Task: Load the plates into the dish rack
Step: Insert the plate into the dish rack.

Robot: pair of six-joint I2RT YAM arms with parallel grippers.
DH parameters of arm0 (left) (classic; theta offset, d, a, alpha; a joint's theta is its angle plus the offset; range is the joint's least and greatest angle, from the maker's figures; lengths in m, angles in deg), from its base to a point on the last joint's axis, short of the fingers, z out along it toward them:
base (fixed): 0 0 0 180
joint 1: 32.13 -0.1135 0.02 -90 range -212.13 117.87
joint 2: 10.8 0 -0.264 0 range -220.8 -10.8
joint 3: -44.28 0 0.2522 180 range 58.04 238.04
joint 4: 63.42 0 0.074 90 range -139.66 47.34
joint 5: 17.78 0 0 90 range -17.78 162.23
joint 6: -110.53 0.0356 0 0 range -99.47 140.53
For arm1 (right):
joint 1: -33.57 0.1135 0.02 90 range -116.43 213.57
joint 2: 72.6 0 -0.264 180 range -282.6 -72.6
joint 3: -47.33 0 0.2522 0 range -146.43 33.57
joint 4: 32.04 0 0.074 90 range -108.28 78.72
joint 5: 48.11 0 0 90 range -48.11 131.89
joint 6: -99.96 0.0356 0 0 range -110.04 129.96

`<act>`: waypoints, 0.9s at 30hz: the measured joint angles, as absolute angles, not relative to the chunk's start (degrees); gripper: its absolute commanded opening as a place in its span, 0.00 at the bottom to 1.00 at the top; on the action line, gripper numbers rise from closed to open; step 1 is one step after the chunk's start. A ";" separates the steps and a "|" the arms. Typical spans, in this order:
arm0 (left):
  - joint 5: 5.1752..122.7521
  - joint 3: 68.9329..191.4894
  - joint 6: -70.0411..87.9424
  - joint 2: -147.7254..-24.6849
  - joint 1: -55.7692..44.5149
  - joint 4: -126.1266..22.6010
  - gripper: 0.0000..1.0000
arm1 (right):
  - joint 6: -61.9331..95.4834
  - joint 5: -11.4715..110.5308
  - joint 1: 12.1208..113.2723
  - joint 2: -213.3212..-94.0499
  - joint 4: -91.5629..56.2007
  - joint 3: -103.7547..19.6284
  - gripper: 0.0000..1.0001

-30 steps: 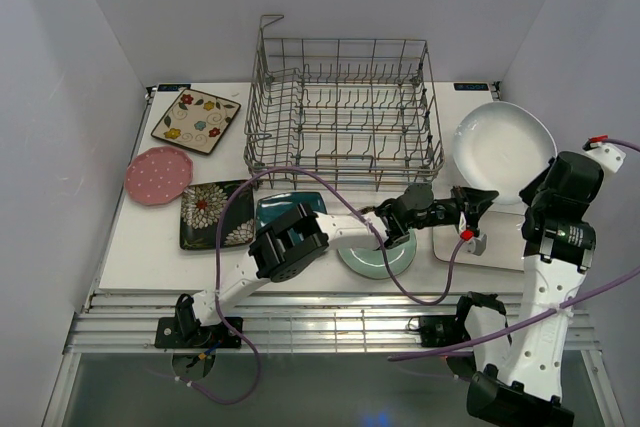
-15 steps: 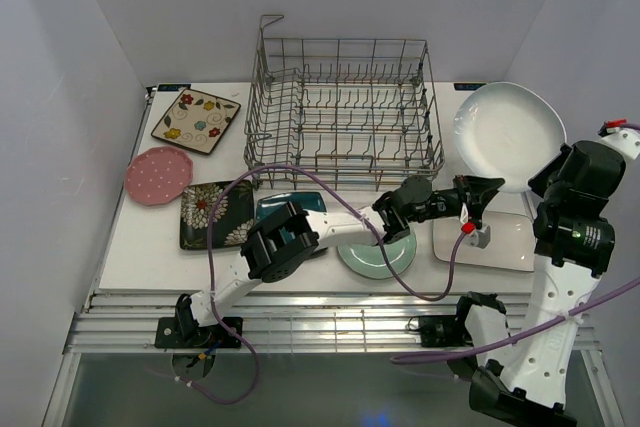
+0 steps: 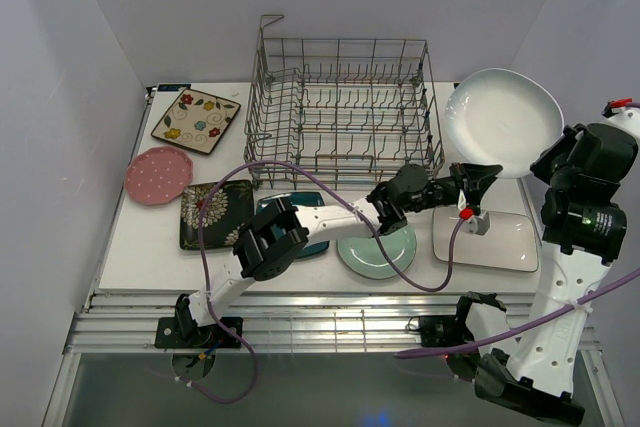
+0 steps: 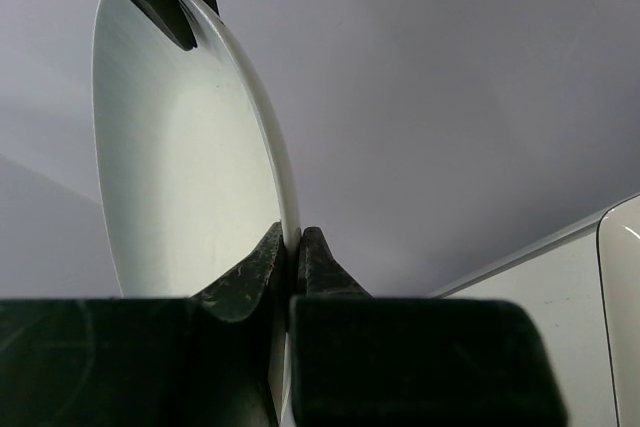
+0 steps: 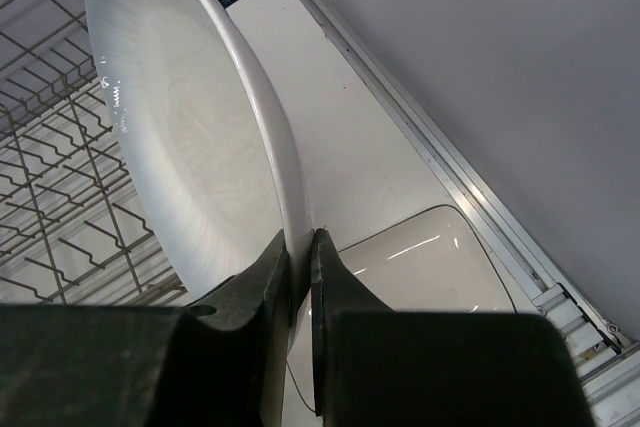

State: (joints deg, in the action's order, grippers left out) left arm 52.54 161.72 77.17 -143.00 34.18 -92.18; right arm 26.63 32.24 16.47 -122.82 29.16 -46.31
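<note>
The white oval plate (image 3: 503, 120) hangs in the air, tilted on edge, right of the dish rack (image 3: 345, 107). My left gripper (image 3: 486, 176) is shut on its lower rim; in the left wrist view (image 4: 293, 243) the rim sits pinched between the jaws. My right gripper (image 3: 555, 151) is shut on its right rim, also shown in the right wrist view (image 5: 300, 243). The white rectangular plate (image 3: 500, 242) lies below it. The mint-green round plate (image 3: 385, 255) and teal square plate (image 3: 283, 209) lie under my left arm.
The cream floral square plate (image 3: 196, 120), pink dotted round plate (image 3: 157, 174) and dark patterned square plate (image 3: 215, 213) lie on the left of the table. The rack's wire tines (image 5: 60, 197) stand close to the held plate. The right wall is near my right arm.
The white oval plate has risen higher above the table. Both grippers moved with it and stayed shut on its rim.
</note>
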 measured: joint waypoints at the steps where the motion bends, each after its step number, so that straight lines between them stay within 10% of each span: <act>1: 52.54 161.72 77.09 -142.76 34.13 -92.09 0.00 | 26.65 32.50 16.47 -122.97 29.32 -46.83 0.08; 27: 53.02 162.07 75.23 -141.51 32.03 -90.70 0.00 | 26.45 34.18 19.92 -127.50 26.80 -49.74 0.08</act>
State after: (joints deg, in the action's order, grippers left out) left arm 53.02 162.07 75.23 -141.51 32.03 -90.70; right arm 26.45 34.18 19.92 -127.50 26.80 -49.74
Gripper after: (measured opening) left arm 0.141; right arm 0.145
